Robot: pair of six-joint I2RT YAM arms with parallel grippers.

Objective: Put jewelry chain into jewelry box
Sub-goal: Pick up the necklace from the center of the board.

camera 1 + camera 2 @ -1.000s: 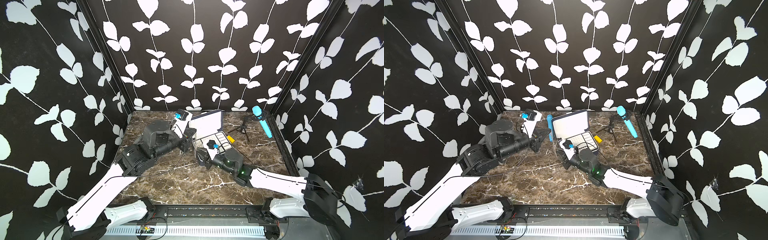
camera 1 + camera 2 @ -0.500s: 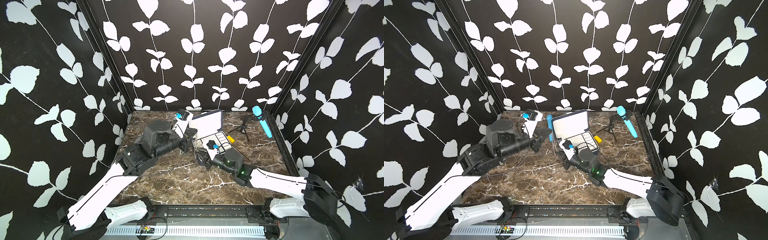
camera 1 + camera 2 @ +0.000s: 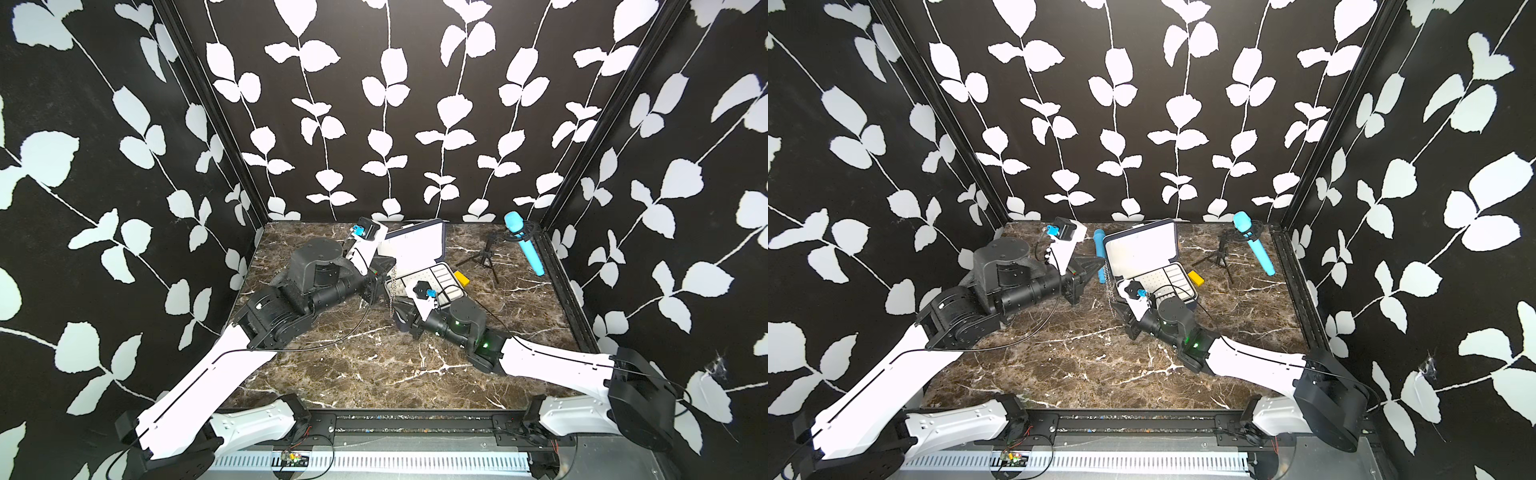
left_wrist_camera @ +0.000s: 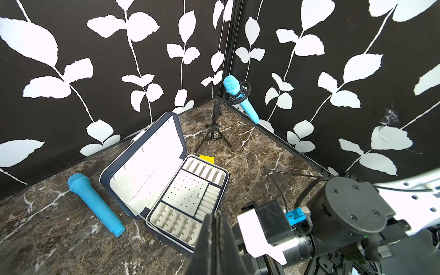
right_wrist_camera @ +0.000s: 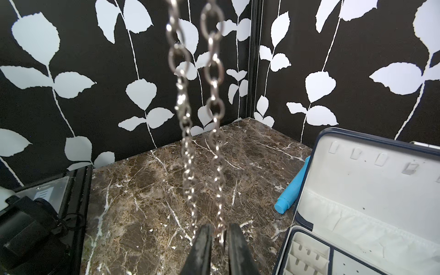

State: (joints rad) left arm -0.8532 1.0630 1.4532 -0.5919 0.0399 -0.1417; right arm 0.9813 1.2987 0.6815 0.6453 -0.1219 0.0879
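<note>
Blue microphone [image 4: 94, 201] lies beside the open jewelry box [image 4: 142, 166], yellow block [image 4: 206, 158] opposite.

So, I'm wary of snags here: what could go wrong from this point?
1. The right gripper pinches just one strand of the chain; it may slip out.
2. The chain hangs beside the box, not over it; released now, it would likely land on the table.
3. The left gripper seems to hold its top; pulling apart could jerk it free.
</note>
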